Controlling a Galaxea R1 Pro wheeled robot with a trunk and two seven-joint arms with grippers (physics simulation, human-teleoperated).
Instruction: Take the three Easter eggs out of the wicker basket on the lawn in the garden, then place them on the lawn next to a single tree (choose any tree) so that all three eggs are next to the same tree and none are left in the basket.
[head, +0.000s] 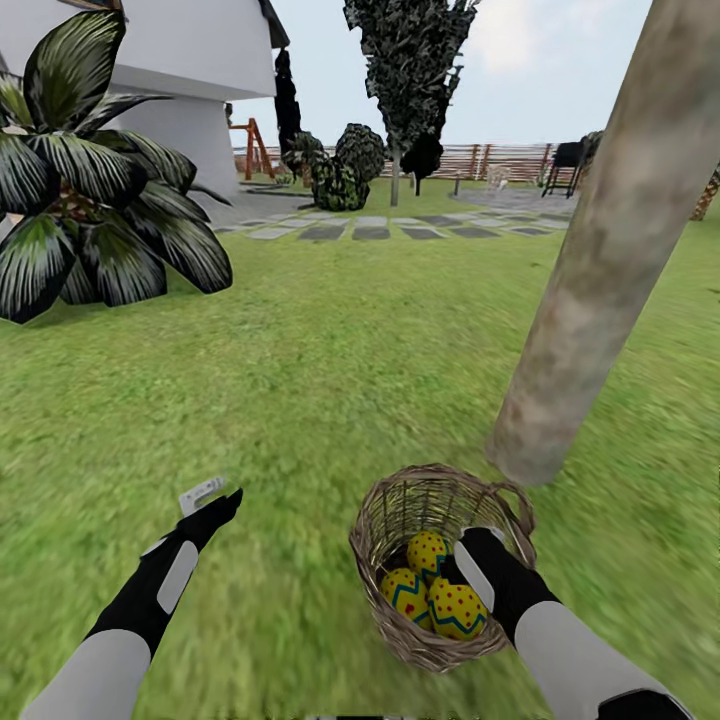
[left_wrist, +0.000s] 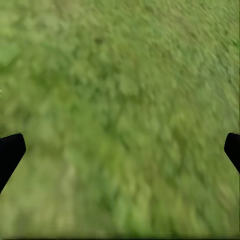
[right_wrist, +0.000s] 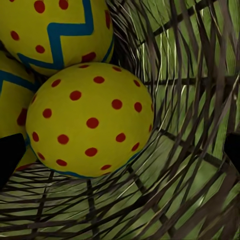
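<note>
The wicker basket (head: 372, 530) stands on the lawn (head: 300, 400) just in front of the tree (head: 600, 260). Inside it lie three Easter eggs: one at the back (head: 427, 551), one on the left (head: 405, 594), and a dotted one in front (head: 456, 611). My right gripper (head: 464, 560) reaches down into the basket. In the right wrist view it is open (right_wrist: 120, 155), its fingertips (right_wrist: 10, 159) on either side of the red-dotted egg (right_wrist: 90, 120), with the woven wall (right_wrist: 195, 100) close by. My left gripper (head: 215, 500) hangs open over bare grass (left_wrist: 120, 100).
A spiky palm-like plant (head: 90, 190) stands at the far left. Further off, a grey stepping-stone path (head: 370, 228) crosses the yard, with a dark leafy tree (head: 410, 70), shrubs (head: 345, 165), a slatted fence (head: 500, 160) and a white house (head: 180, 70) beyond.
</note>
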